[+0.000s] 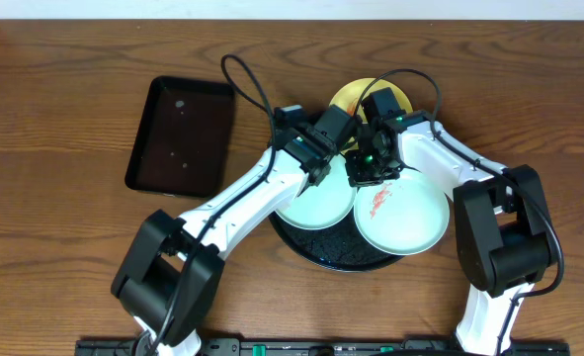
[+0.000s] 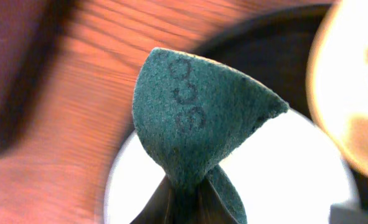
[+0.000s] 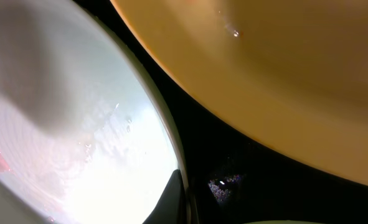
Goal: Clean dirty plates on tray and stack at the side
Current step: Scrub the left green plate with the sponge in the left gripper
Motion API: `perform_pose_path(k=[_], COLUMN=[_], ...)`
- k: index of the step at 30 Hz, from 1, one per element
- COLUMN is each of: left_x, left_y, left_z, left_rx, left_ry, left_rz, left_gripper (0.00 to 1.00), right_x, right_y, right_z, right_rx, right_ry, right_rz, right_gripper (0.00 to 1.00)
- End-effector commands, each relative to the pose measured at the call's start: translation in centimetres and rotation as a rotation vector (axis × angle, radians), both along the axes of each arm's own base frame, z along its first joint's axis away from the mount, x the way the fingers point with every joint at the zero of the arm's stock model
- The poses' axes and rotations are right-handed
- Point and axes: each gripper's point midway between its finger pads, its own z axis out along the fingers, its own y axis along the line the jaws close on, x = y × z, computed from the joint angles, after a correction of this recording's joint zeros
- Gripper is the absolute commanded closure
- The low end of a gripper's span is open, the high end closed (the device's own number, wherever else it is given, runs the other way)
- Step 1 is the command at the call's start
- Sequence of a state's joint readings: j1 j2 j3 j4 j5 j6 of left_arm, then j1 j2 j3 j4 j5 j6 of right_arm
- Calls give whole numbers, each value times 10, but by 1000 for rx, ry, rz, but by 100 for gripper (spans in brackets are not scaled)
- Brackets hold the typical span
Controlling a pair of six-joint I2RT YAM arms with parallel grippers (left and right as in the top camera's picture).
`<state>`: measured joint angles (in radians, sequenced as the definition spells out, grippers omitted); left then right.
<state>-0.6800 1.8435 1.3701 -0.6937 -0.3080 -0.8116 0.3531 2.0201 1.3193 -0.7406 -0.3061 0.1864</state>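
Note:
The round black tray (image 1: 336, 253) holds three plates: a pale yellow one (image 1: 356, 96) at the back, a mint-white one (image 1: 316, 208) at the left, and a mint-white one with red smears (image 1: 405, 216) at the right. My left gripper (image 1: 331, 138) hovers over the left plate (image 2: 283, 174), shut on a green scouring pad (image 2: 196, 118). My right gripper (image 1: 371, 170) is at the left plate's right rim, its finger (image 3: 180, 205) closed on the rim. The yellow plate (image 3: 283, 74) lies just beyond it.
A smaller rectangular black tray (image 1: 181, 135) lies on the wooden table to the left. Both arms cross over the round tray's middle, close to each other. Cables loop above the wrists.

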Motion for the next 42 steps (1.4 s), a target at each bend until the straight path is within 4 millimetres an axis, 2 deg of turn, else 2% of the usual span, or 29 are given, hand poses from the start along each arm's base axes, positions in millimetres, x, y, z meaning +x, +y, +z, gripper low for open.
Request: perform_pose_path(k=[1,13,19,27,33,36,42], left_x=[-16,-31,-34,-29,-38,-42,-41], left_y=[-36,-51,-45,-11,53,75,77], left_z=[-16,-61,-84,-94,-93,-88,-88], left_rx=[-174,-245,-267,-219,27,127,138], left_ry=[120,268,349,391,392,371,366], left_rz=[-73,-94,-59,28,190,259,263], left_gripper=[92,92,92,92,93,92,93], right_x=[-1,-3,-4,-6,-6,-6,-7], right_y=[-17,-17,-17,-18,-18,-18,-18], right_z=[-10,-10,-10,-10,-10,-10,-10], right_rx=[-80,-83,-85,-88,-88,-88,-89], right_ry=[7,14,19,25,27,27,29], right_rz=[-16,-15,-15,-14,-14,-14,-14], right_gripper=[99,99,99,99,99,99,99])
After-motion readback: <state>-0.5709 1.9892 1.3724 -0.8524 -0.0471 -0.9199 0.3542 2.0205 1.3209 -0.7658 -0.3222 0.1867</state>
